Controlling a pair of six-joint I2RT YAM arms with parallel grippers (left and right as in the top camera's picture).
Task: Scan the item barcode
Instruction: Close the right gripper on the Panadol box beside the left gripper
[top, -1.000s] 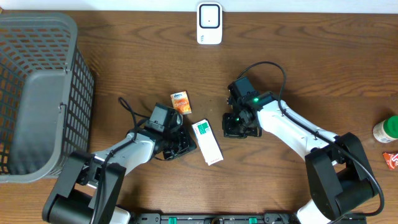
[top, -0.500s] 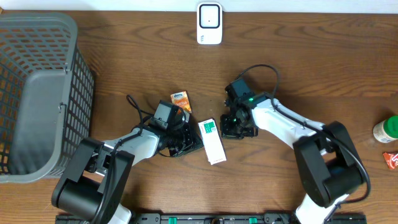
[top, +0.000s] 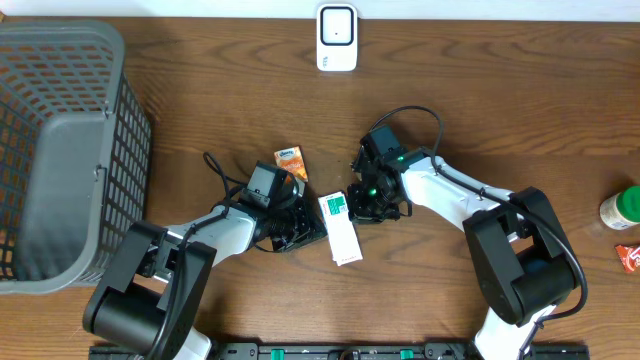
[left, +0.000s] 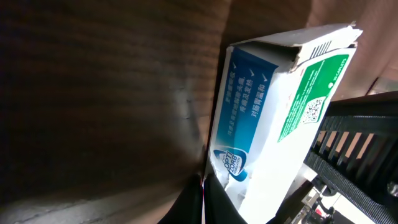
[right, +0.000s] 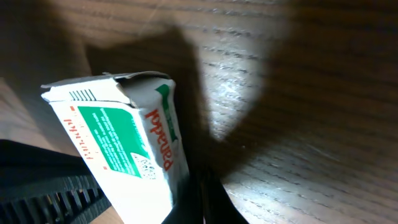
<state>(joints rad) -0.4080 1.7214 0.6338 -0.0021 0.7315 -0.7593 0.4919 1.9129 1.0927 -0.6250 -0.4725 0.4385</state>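
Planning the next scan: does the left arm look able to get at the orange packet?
Likely yes: the orange packet lies uncovered on the table close beside the left gripper, clear of the white box.

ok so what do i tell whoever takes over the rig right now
Left end effector: shut, close beside the box, no grip visible.
Right end effector: shut, close on the box's other side, no grip visible.
White-and-green box: flat on the table between them.
Scanner: at the far table edge, well clear of the box.
Done: both arms at the box.
Left: grasp, lift, show barcode to scanner.
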